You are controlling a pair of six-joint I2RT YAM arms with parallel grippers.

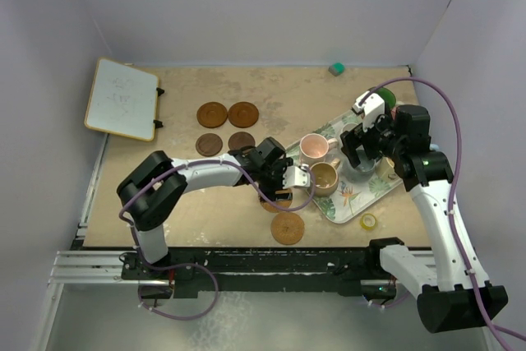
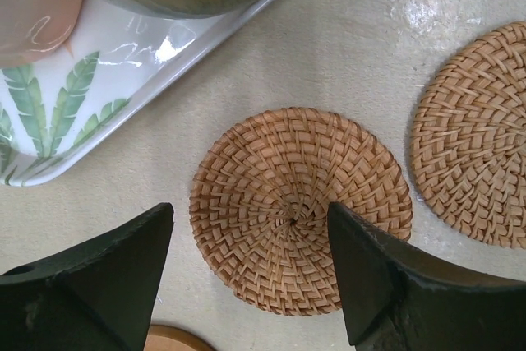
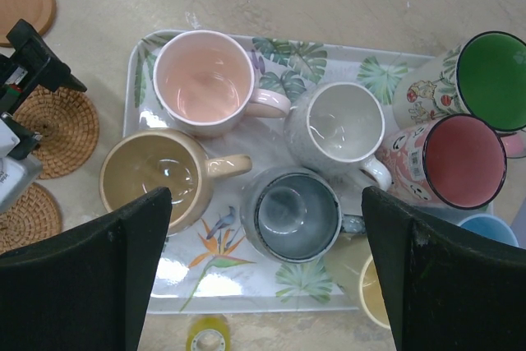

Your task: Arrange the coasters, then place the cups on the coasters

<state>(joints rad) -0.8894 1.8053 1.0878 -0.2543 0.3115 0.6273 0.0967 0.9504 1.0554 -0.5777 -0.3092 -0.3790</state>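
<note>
My left gripper is open low over a woven tan coaster lying flat on the table, one finger over its middle. A second woven coaster lies beside it, and the edge of a smooth orange coaster shows. Several dark brown coasters sit further back. The cups stand on the leaf tray: pink, tan, grey, slate, red, green, light blue, yellow. My right gripper hangs wide open above the slate cup, holding nothing.
A yellow tape roll lies in front of the tray's near edge. A white board rests at the back left, and a small green object by the back wall. The tray corner is close to my left gripper.
</note>
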